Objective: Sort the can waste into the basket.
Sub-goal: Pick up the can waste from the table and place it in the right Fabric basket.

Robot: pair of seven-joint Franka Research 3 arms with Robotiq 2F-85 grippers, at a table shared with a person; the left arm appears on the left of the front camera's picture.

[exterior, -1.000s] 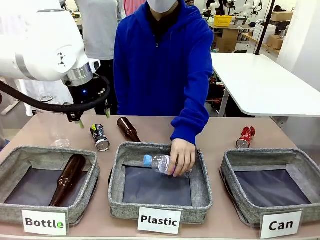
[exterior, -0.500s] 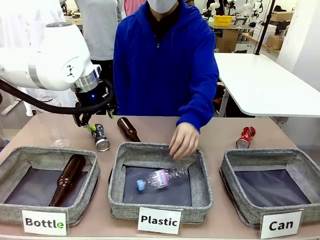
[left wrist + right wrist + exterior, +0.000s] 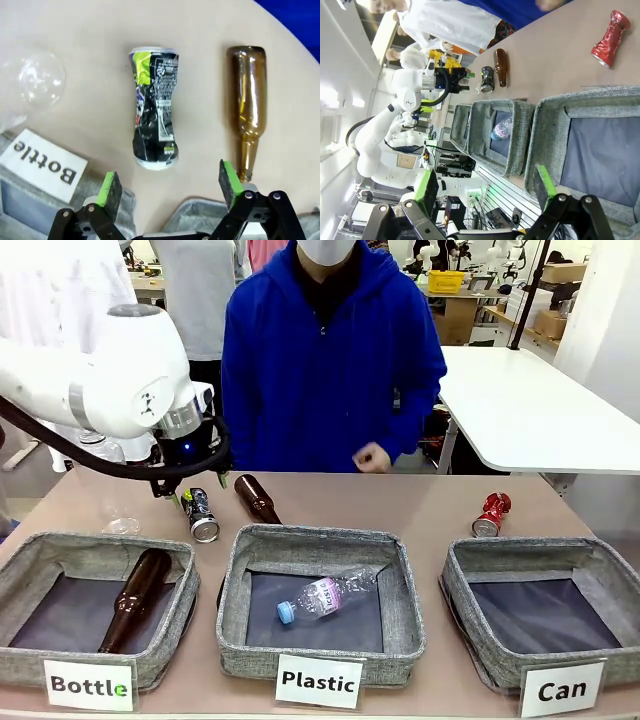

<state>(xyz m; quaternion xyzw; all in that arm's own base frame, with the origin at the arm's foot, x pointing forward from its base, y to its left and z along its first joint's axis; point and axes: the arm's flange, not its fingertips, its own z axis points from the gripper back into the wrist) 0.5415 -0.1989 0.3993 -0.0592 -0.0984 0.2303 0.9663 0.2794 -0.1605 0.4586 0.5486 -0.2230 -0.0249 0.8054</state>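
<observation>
The dented black drink can with a colourful label lies on the tan table, just ahead of the left gripper, whose jaws are spread wide and hold nothing. It should come down astride the can's pinched waist. The brown glass bottle lies just beside the can and may crowd one finger. The crushed red and silver can lies just behind the grey fabric "Can" basket. The right gripper is likewise wide open and empty.

The black can lies on bare table, a brown bottle just to its right, not touching, and the middle basket near in front. The red can lies alone at the far right, open table around it. A person's hand hangs over the far edge.
</observation>
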